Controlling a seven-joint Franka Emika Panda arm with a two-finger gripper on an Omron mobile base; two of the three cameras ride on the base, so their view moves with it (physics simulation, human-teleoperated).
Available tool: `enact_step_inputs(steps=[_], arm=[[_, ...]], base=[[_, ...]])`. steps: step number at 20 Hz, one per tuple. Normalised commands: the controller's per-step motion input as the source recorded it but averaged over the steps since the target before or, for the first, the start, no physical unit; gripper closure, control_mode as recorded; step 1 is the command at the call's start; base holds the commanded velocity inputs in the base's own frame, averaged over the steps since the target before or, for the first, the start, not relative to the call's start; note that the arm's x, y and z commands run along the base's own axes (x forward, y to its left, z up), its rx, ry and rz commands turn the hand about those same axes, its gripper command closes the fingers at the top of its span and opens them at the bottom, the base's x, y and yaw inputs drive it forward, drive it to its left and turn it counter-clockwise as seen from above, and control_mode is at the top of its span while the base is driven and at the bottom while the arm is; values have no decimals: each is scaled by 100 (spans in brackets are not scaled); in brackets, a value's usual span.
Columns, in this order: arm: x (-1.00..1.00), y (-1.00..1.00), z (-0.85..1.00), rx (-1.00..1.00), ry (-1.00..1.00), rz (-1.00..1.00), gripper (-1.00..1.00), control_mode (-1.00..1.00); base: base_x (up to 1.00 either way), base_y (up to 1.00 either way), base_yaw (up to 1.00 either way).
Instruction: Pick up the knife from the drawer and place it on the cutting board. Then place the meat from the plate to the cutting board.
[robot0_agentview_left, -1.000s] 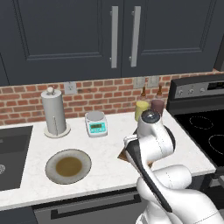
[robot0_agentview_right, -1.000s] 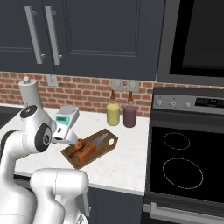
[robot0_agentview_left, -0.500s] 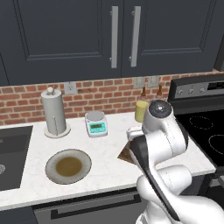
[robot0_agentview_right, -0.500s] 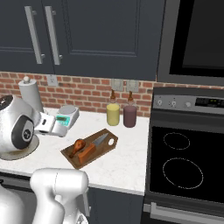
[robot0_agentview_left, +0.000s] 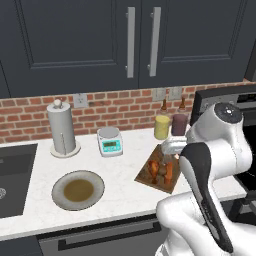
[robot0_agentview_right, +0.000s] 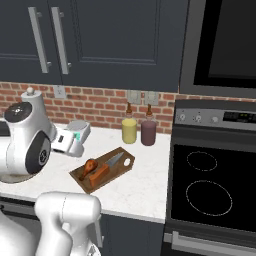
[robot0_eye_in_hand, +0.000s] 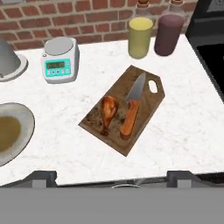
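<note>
Knife (robot0_eye_in_hand: 131, 106), orange-brown handle, silver blade, beside meat (robot0_eye_in_hand: 107, 111) on cutting board (robot0_eye_in_hand: 148, 108).

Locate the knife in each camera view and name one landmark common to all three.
Left base view: knife right of centre, partly behind the arm.
Right base view: knife left of centre.
Hand view: knife just right of centre.
Shared landmark: the cutting board under it.

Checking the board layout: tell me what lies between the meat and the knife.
Nothing. In the hand view, the meat and the knife lie side by side on the cutting board, apart, with only a bare strip of board between them.
</note>
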Motion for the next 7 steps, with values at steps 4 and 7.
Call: enact_step_inputs(steps=[4,7], arm=[[-13,-32,1,37,-3,18,-100,-100],[-14,-27,0,39,-6,18,-100,-100]], base=[[0,0,0],[0,0,0]])
